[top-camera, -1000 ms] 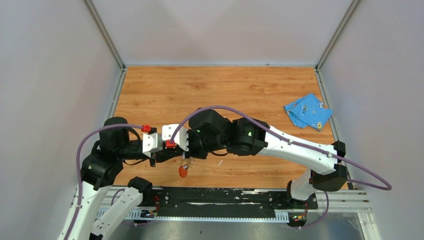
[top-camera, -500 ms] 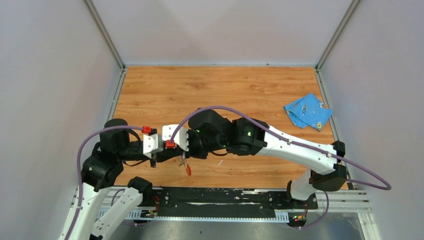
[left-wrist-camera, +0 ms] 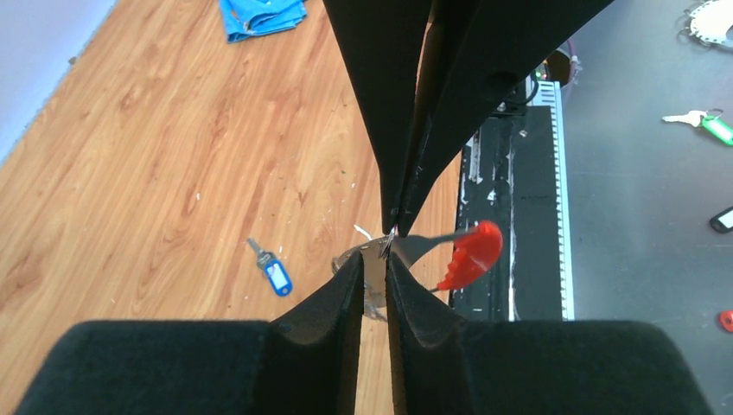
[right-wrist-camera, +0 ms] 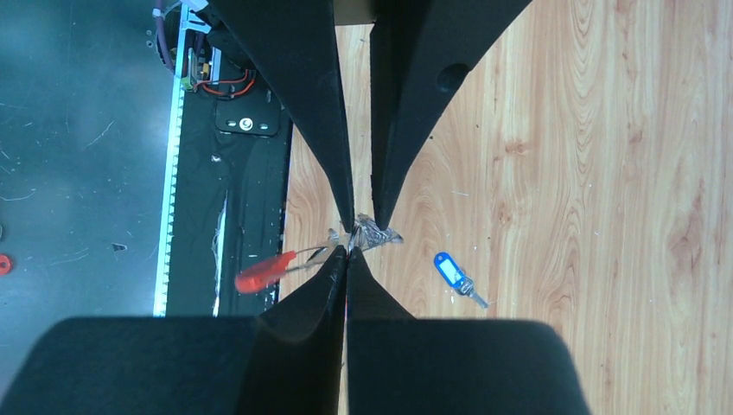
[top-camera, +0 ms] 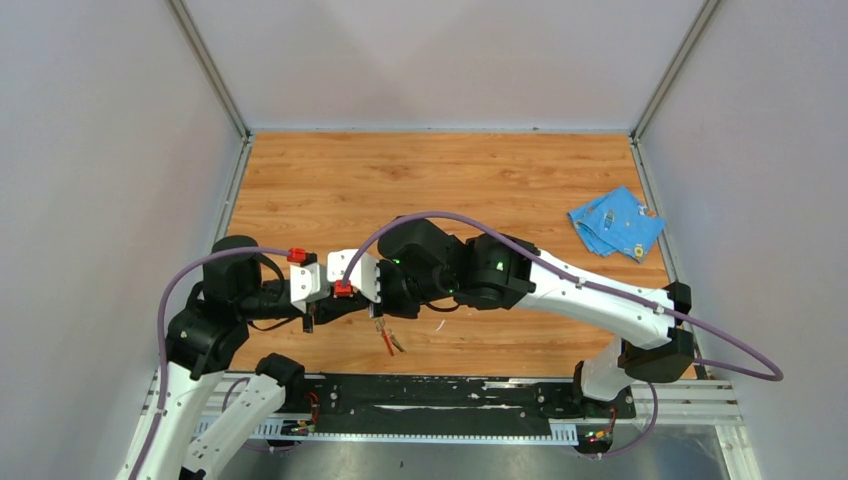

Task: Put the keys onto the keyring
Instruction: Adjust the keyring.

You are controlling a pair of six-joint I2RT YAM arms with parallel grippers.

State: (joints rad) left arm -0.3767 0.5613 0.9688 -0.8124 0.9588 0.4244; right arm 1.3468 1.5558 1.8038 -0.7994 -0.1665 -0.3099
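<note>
My two grippers meet tip to tip above the table's near edge. The left gripper [top-camera: 362,312] [left-wrist-camera: 373,259] is shut on the keyring's small metal ring [left-wrist-camera: 367,259]. The right gripper [top-camera: 378,312] [right-wrist-camera: 347,251] is shut on the keyring where the silvery key joins the ring. The red key tag hangs free over the wood. The blue-headed key [left-wrist-camera: 272,274] [right-wrist-camera: 454,272] lies flat on the wood under the grippers. The black-headed key is partly in view on the grey floor.
A blue cloth [top-camera: 615,222] [left-wrist-camera: 259,15] lies at the far right of the wooden table [top-camera: 450,180]. The black base rail [top-camera: 430,395] runs along the near edge. Other key tags, one green [left-wrist-camera: 713,128], lie on the grey floor beyond the rail.
The hanging red tag has swung to the right and turned edge-on in the top view. The left gripper has shifted slightly to the right. Both grippers stay shut together.
</note>
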